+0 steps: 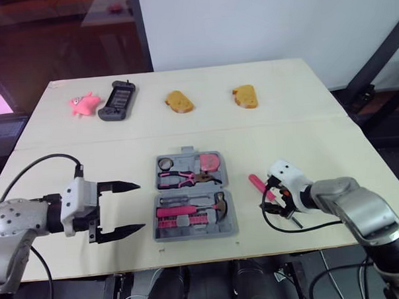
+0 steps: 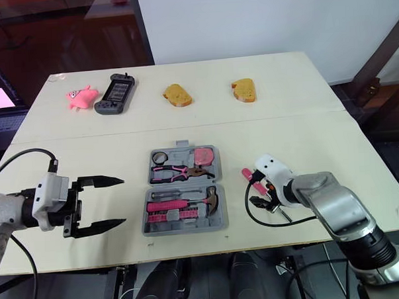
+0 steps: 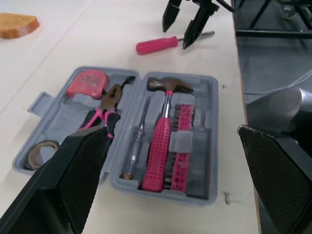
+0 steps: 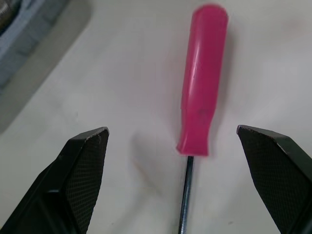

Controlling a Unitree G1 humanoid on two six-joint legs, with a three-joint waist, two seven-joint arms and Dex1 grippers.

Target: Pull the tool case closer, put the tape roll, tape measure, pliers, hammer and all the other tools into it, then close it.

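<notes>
Pink screwdriver lay slanted just right of the tool case, handle far, metal tip near. The right gripper was spread wide around it. The left gripper was spread wide too, holding nothing.

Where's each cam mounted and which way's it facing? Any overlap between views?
Left eye view: head, facing forward-down on the open grey plastic tool case and pale wooden table; left claw and right claw show, both open.
Right eye view: head too, same scene.
Left wrist view: left wrist, facing across the case to the pink-handled screwdriver and right claw; own fingers frame it.
Right wrist view: right wrist, facing down at the screwdriver between own fingers.
Shared: both wrist views catch the screwdriver.
</notes>
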